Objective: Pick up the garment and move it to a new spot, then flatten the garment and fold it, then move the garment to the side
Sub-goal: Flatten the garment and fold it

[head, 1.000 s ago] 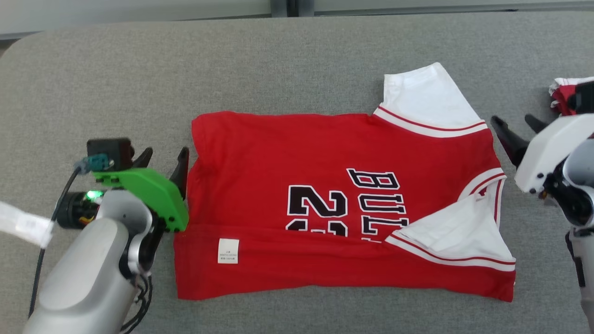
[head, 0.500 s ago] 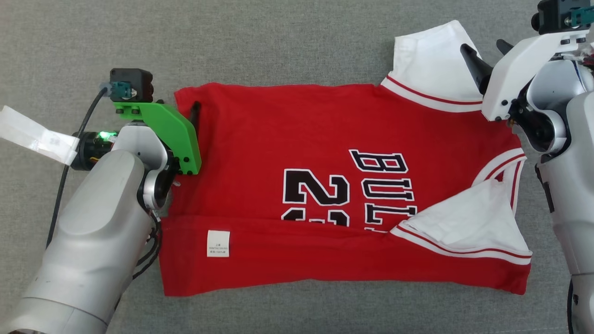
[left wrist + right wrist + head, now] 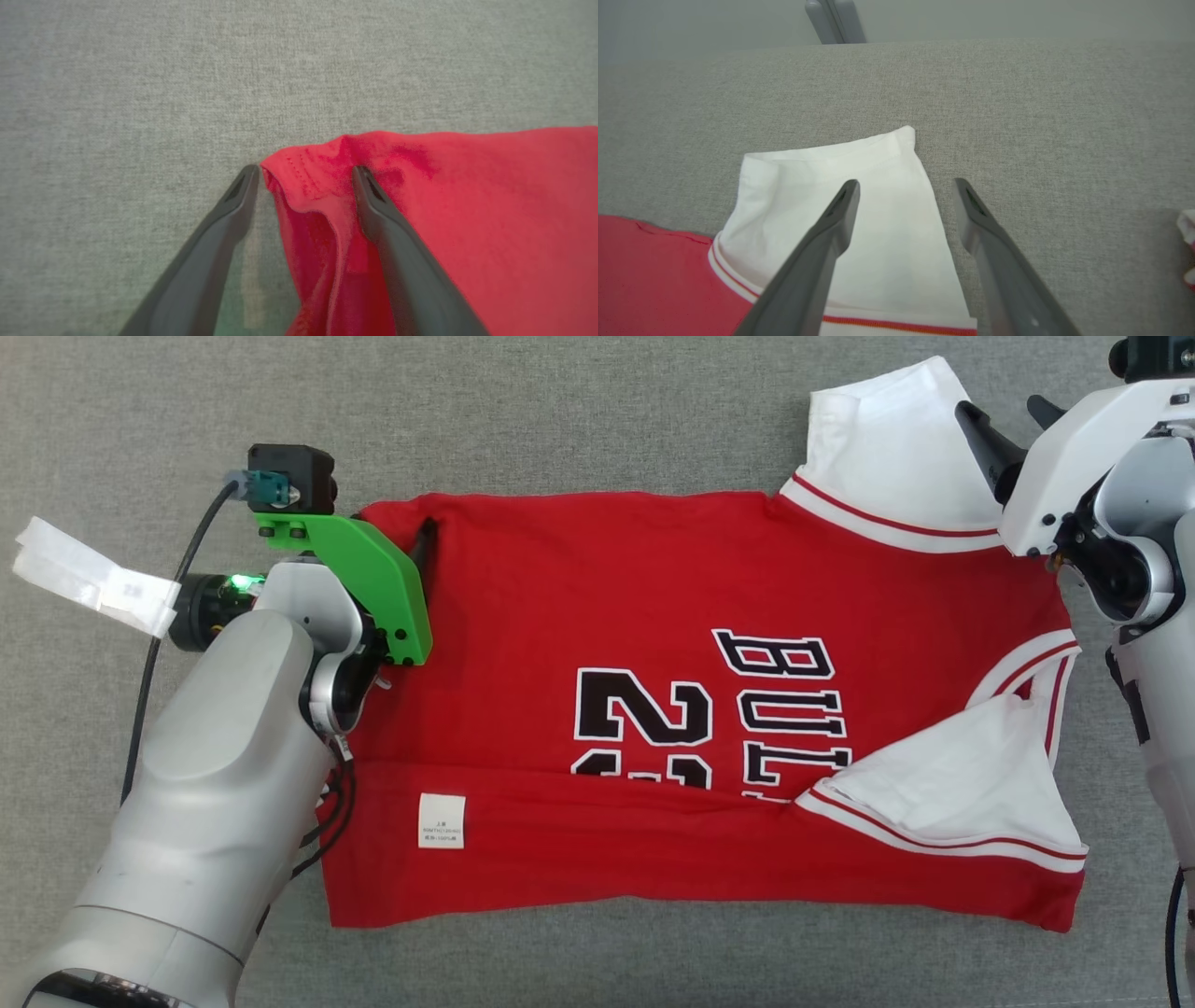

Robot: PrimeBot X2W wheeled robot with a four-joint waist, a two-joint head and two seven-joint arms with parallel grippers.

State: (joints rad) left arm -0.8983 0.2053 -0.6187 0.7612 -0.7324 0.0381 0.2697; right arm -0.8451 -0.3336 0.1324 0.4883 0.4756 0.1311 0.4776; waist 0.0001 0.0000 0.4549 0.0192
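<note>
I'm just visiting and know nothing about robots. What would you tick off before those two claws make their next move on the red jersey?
1. Open left claw: ok, its fingers straddle the red corner of the jersey.
2. Open right claw: ok, its fingers sit astride the edge of the far white sleeve.
3. Cloth gripped by either claw: not ok, nothing is pinched yet.
4. Fingertips touching the cloth: cannot tell.
5. Jersey lying flat: not ok, the near sleeve lies folded over the front.
6. Bare grey surface beyond the jersey: ok.
</note>
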